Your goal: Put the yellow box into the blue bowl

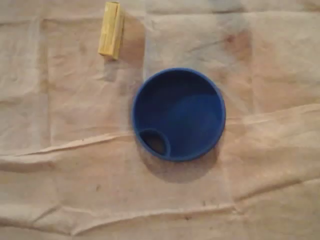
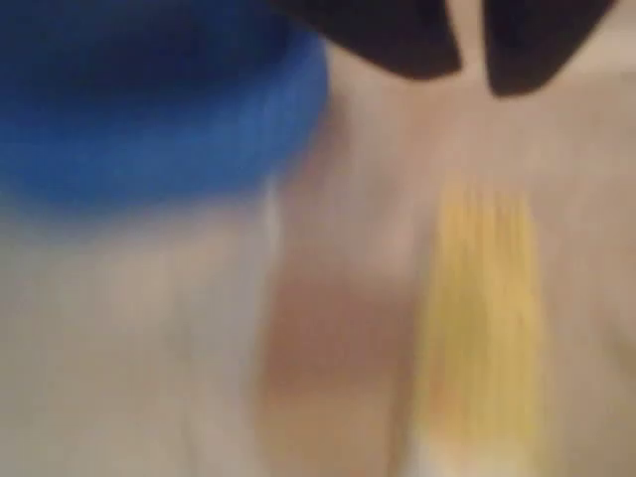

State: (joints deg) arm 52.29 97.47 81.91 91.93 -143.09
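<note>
Yellow box (image 1: 111,30): in the overhead view it lies flat near the top edge, left of centre, with its long side running almost top to bottom. It rests on the creased beige cloth (image 1: 75,190) that covers the bench. The blue bowl (image 1: 190,115) stands upright at the middle of the cloth, below and to the right of the box and well apart from it. A small dark oval (image 1: 155,142) shows just inside the bowl's lower-left rim. The wrist view is heavily blurred. There the box (image 2: 482,318) is a yellow streak at lower right and the bowl (image 2: 149,109) is at upper left. The dark jaws at the top edge hold nothing, with a thin pale slit between them; whether they are pressed together cannot be told.
</note>
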